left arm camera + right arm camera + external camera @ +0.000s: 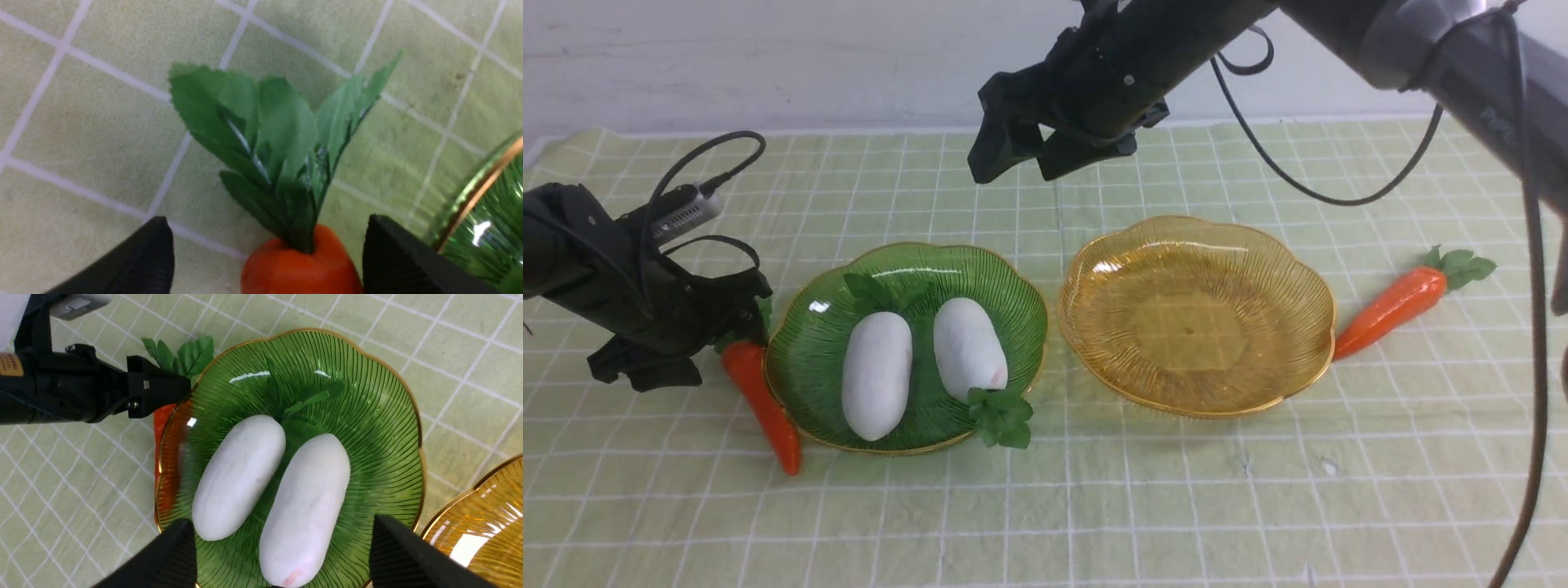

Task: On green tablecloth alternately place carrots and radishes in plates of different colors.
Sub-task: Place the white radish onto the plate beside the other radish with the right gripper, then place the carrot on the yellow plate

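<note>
Two white radishes (877,374) (969,349) lie side by side in the dark green plate (1013,302) on the green tablecloth (1143,506). The amber plate (1196,318) to its right holds nothing. One carrot (762,396) lies on the cloth against the green plate's left rim. My left gripper (742,331) is low at its leafy top. In the left wrist view that gripper (265,261) is open, its fingers either side of the carrot's top (298,269) with gaps. A second carrot (1390,312) lies right of the amber plate. My right gripper (1013,159) hangs open, high over the green plate (380,428) and radishes (239,477).
The cloth's far edge meets a white wall (768,57). A black cable (1307,180) hangs from the right arm above the amber plate. Open cloth stretches across the front. In the right wrist view the left arm (81,392) sits beside the green plate's rim.
</note>
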Available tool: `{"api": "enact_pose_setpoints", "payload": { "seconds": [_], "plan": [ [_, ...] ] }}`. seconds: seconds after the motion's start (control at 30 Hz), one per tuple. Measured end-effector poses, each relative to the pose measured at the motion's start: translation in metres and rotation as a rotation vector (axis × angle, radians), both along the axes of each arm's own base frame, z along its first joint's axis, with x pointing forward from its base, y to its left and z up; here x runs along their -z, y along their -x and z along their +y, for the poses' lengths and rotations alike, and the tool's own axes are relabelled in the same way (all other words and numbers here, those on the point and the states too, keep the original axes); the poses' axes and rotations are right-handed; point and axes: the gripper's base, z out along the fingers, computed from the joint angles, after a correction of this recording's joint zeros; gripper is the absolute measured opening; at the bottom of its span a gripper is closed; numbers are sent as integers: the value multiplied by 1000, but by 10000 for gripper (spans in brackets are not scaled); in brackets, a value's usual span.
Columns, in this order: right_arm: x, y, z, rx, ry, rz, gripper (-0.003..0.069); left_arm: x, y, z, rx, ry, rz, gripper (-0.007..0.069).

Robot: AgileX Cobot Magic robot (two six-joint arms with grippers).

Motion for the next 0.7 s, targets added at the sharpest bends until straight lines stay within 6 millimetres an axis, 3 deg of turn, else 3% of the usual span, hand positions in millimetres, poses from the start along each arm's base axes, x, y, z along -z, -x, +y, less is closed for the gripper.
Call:
{"api": "enact_pose_setpoints", "payload": {
  "seconds": [0.1,0.23,0.43,0.47,0.5,0.57,0.63,0.67,0.7],
  "plan": [
    [1,-1,-2,10,19,-5,515,6,0,0,1,3,18,509],
    [0,-2,-7,44,70,-26,515,6,2,2,13,1,49,314],
    [-17,-5,-33,158,197,-115,515,-10,2,22,25,-25,101,300],
    [-26,-6,-49,213,238,-148,515,-29,0,36,16,-41,89,300],
    [-27,-6,-51,220,242,-152,515,-32,0,39,13,-45,84,300],
    [-43,-10,-86,332,296,-194,514,-69,-3,52,4,-64,23,300],
    [-48,-14,-109,406,316,-202,511,-98,-4,50,30,-70,-40,300],
    [-50,-15,-112,416,318,-205,510,-101,-4,50,29,-67,-48,300],
    [-52,-21,-136,489,321,-197,505,-127,-8,36,96,-59,-124,300]
  ]
}}
